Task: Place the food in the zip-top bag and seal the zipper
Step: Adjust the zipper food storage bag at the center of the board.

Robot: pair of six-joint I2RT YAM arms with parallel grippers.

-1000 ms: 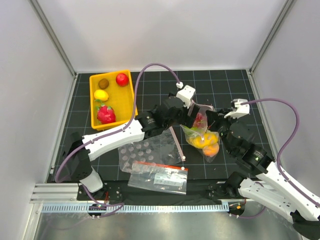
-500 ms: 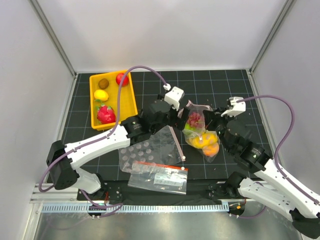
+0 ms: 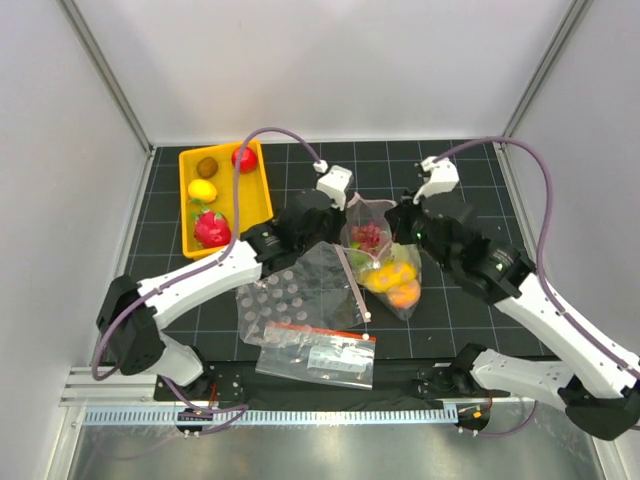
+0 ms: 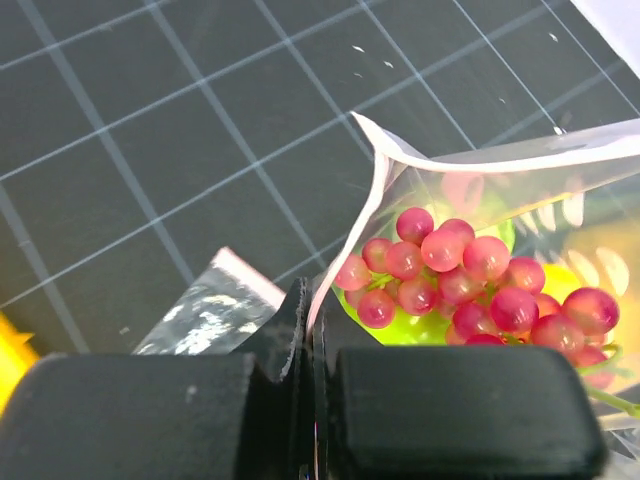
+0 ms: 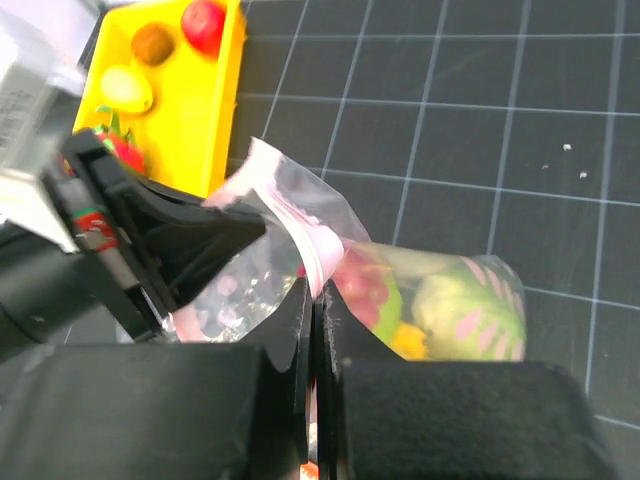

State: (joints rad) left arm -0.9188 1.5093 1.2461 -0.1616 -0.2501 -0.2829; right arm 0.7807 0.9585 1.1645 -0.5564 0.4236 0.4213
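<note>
The zip-top bag (image 3: 385, 262) hangs between my two grippers above the mat. It holds the food: red grapes (image 3: 369, 235) on top, green and yellow fruit under them, an orange piece (image 3: 404, 293) at the bottom. My left gripper (image 3: 345, 222) is shut on the bag's pink zipper edge (image 4: 372, 205), with the grapes (image 4: 455, 270) just right of its jaws. On the opposite side my right gripper (image 3: 402, 226) is shut on the zipper strip (image 5: 322, 245). The bag's mouth gapes open between the two grips. In the right wrist view the grapes (image 5: 358, 280) and a green fruit (image 5: 448, 305) show through the plastic.
A yellow tray (image 3: 256, 196) at the back left holds a lemon, a brown fruit, a red fruit and a dragon fruit. On the mat lie a flat clear dotted bag with a pink strip (image 3: 352, 288), and a printed red-band bag (image 3: 318, 353).
My left gripper, open before, has shut on the bag's edge. Both arms and the bag have shifted left and towards the back; the right arm now reaches further in.
</note>
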